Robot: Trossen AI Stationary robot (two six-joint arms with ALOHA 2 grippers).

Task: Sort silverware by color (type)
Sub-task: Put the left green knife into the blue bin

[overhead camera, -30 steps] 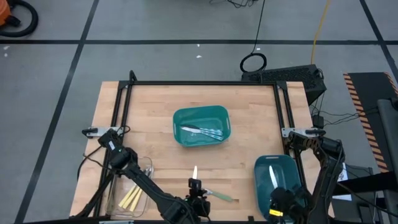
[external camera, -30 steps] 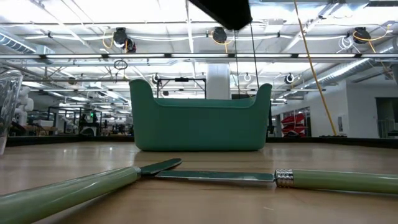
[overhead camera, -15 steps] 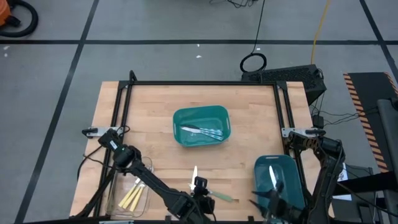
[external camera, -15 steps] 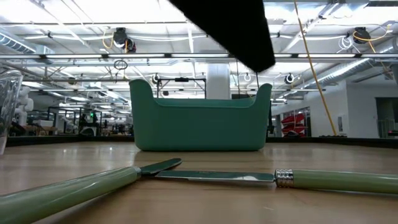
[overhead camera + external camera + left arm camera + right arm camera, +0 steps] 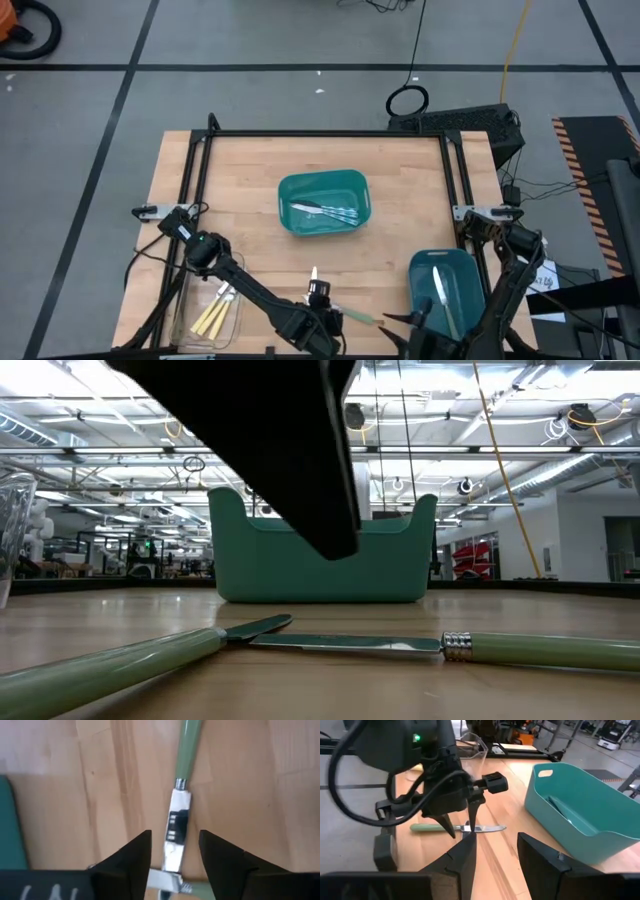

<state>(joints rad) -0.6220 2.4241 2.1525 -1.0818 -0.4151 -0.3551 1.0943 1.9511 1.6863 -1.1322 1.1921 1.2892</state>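
Note:
Two green-handled knives lie crossed on the wood near the table's front edge: one (image 5: 120, 660) and the other (image 5: 540, 650). My left gripper (image 5: 175, 837) points down over them, open, its fingers on either side of one knife's silver blade (image 5: 176, 827) and above it. That knife's green handle (image 5: 358, 317) shows in the high view beside my left gripper (image 5: 322, 305). My right gripper (image 5: 495, 845) stands open and holds nothing, to the right of the knives (image 5: 395, 320), pointing toward them.
A teal bin (image 5: 290, 190) at the table's middle holds bluish cutlery (image 5: 325, 211). A second teal bin (image 5: 462, 265) at the near right holds one piece (image 5: 438, 285). A clear container (image 5: 236, 270) at the near left holds yellow-handled pieces (image 5: 212, 318). A black frame (image 5: 325, 134) borders the table.
My right gripper has swung from over the near-right bin toward the table's left, turning as it went, and now points at the green knives. My left gripper has tipped and come down a little over the knives. The knives have kept still.

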